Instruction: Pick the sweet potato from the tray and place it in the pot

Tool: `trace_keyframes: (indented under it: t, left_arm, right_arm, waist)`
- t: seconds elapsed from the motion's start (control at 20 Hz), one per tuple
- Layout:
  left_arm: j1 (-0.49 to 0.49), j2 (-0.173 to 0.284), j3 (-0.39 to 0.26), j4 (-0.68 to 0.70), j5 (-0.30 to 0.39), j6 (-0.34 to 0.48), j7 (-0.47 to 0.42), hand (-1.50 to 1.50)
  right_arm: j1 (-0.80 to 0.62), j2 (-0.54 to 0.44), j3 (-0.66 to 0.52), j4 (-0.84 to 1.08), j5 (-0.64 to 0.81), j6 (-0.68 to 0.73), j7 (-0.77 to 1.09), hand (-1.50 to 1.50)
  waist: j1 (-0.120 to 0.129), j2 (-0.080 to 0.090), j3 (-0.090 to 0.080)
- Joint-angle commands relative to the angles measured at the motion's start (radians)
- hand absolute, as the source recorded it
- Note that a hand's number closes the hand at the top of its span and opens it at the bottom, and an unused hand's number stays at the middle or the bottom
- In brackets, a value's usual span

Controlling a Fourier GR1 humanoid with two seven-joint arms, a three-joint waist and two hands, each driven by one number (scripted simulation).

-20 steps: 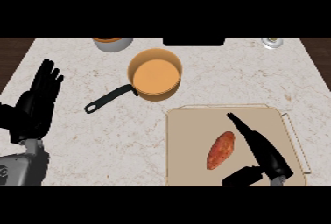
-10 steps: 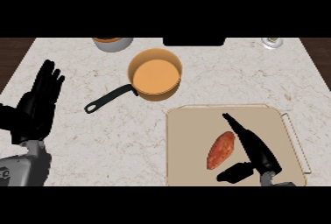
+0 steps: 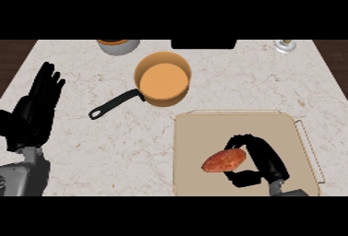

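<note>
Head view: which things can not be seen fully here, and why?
- Grey container: cut off by the top edge.
- Small bottle: too small to identify.
- Tray: its near edge is cut off at the bottom.

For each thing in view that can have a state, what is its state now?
Sweet potato: on the tray, held by the right hand.
Right hand: curled round the sweet potato.
Left hand: open, resting at left.
Pot: upright, nothing inside.
Tray: flat on counter.
</note>
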Motion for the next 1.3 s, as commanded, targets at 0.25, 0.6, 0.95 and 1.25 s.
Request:
trace_keyframes:
  t: [0.25, 0.6, 0.95, 1.25]
  left_arm:
    - [-0.044, -0.039, -0.021, 0.026, -0.042, 0.036, 0.018, 0.0]
    - [-0.075, -0.03, -0.055, 0.016, -0.036, -0.007, 0.024, 0.0]
    - [-0.069, -0.012, -0.023, 0.031, -0.017, -0.013, 0.037, 0.0]
    - [-0.073, -0.011, -0.004, 0.066, -0.023, -0.002, 0.006, 0.0]
  right_arm:
    - [-0.016, 0.075, 0.157, -0.063, 0.135, 0.031, 0.05, 1.5]
    - [-0.286, 0.183, 0.653, -0.103, 0.268, 0.239, 0.187, 1.5]
    - [-0.385, 0.185, 0.812, -0.32, 0.104, -0.058, 0.521, 1.5]
    - [-0.574, 0.185, 0.768, -0.396, 0.197, -0.282, 0.72, 1.5]
  waist:
    - [-0.003, 0.005, 0.005]
    - [0.084, -0.001, 0.002]
    - [0.046, 0.0, 0.005]
    - [0.025, 0.001, 0.004]
